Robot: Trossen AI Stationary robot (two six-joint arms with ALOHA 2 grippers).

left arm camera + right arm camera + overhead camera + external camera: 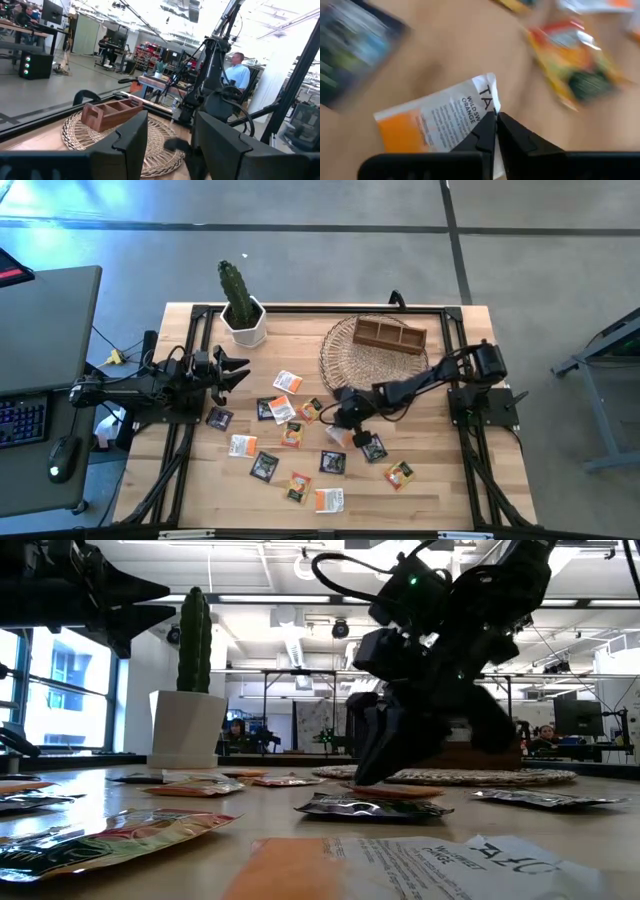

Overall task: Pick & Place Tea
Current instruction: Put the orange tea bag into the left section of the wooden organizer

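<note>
The wooden surface carries everything here. Its middle and front are covered with scattered tea sachets, lying flat and mostly apart from one another. At the far side lies a round wicker mat with a brown compartment box on it, and a cactus in a white pot stands to the left of the mat.

The right arm reaches in low over the middle of the surface. Its right hand has the two fingers pressed together, and between the tips it pinches the corner of one orange-and-white sachet (the print reads "wild sweet orange"). The sachet seems to lie still flat on the wood, so I judge the step in hand is the pick, just at the closing.

To do it well, the hand should rise straight and slowly, because only a thin corner is held and the slippery packet could slide out or swing. Another sachet lies near, and a black one is just beside the hand, so a sideways drag could push them. The path toward the box passes over the mat rim.

The left hand waits at the left edge, fingers partly open, holding nothing.
</note>
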